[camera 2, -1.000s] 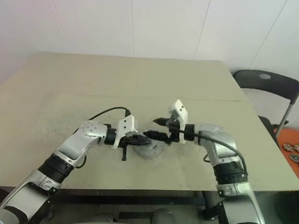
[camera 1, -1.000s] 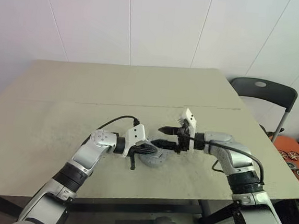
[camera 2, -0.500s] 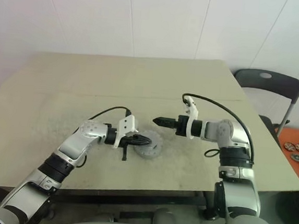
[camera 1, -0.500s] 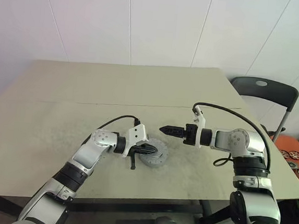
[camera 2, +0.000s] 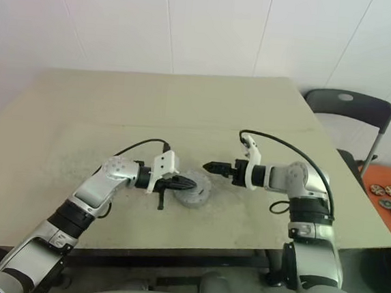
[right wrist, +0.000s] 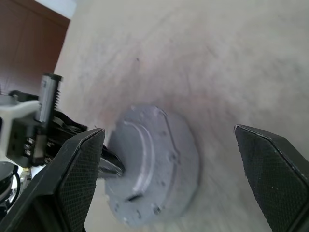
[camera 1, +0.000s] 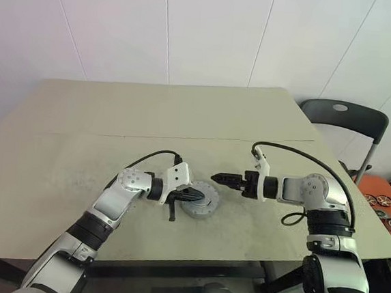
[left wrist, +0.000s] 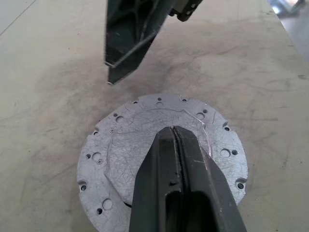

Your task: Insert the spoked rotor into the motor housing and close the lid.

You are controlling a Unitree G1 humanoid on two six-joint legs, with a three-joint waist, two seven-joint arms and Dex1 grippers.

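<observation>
Pressed together, the jaws of the left gripper (left wrist: 175, 140) lay over the middle of the lid (left wrist: 120, 159), which sat closed on the motor housing (camera 1: 202, 210); whether the tips actually touched the disc we could not tell. That housing stood on the near part of the table (camera 1: 58, 148), just in front of us, with nothing else on the surface around it and nothing between it and either arm.

From the head views we saw the left arm reaching in from the near left, its forearm angled toward the centre and the gripper pointing right and slightly down, a black cable looping above the wrist. We saw the right gripper (camera 1: 221, 179) beside the housing on its right, apart from it, the forearm nearly level and pointing left, also with a cable arching over it. Its jaws were spread wide, holding nothing.

Our left wrist view gave the lid's top closely: pale, scratched, with small holes and notches around the rim, and the right gripper's dark fingers hanging above the far edge. Our right wrist view showed the housing from the side as a squat grey puck, with the left gripper over it from behind.

Farther off, past the table's right corner, stood a dark folding chair (camera 1: 348, 120), and beyond everything a white panelled wall (camera 1: 212, 31).
</observation>
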